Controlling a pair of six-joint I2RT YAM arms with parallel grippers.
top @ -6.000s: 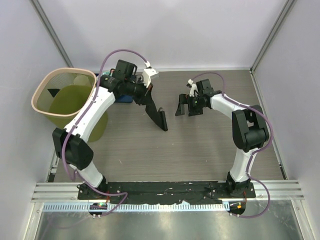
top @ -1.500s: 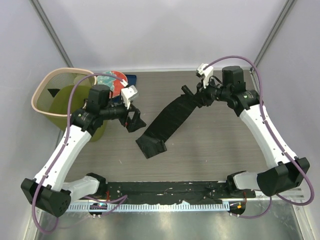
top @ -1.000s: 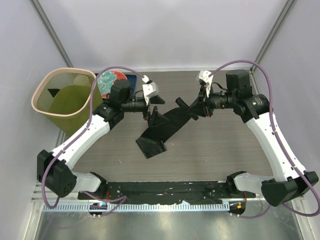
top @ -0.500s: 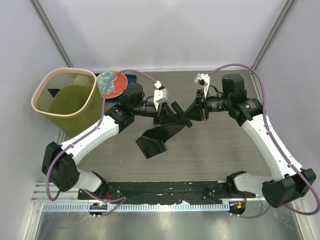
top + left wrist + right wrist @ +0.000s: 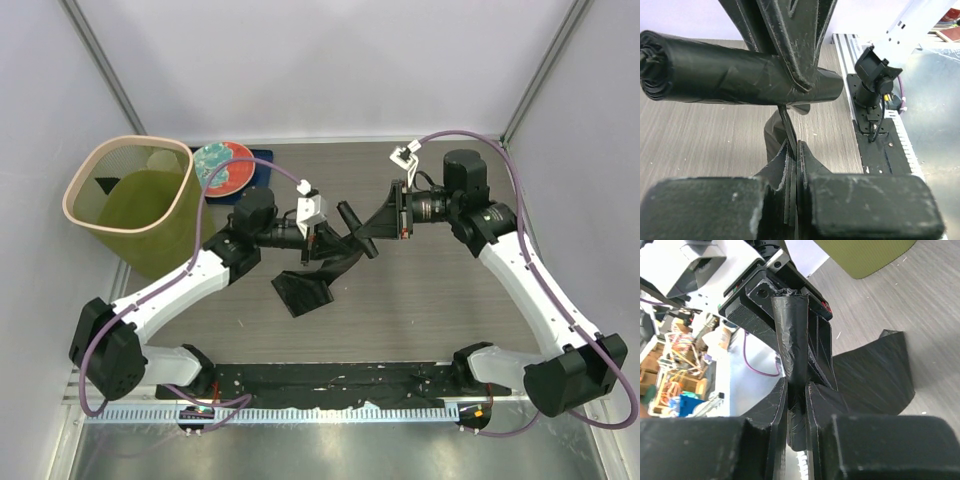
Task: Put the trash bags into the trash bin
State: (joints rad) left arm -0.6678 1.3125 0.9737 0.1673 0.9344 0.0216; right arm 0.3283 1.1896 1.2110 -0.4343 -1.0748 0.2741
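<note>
A black trash bag (image 5: pixel 312 284) hangs between both arms over the table's middle, its lower end lying on the wood. The rolled-up top of the trash bag (image 5: pixel 792 345) is pinched in my right gripper (image 5: pixel 797 395), which is shut on it. My left gripper (image 5: pixel 794 150) is shut on the thin film (image 5: pixel 784 117) just below the roll (image 5: pixel 730 75). From above, the left gripper (image 5: pixel 325 242) and right gripper (image 5: pixel 368 238) nearly meet. The olive-green trash bin (image 5: pixel 68 200) with a beige rim stands at the far left, well apart from both grippers.
A round red-and-teal plate (image 5: pixel 222 165) lies on a dark blue mat (image 5: pixel 258 160) behind the left arm, next to the bin. Grey walls close the table on three sides. The black base rail (image 5: pixel 330 378) runs along the near edge.
My left gripper let go of the bag and closed on its film again. The right gripper rose and closed on the roll.
</note>
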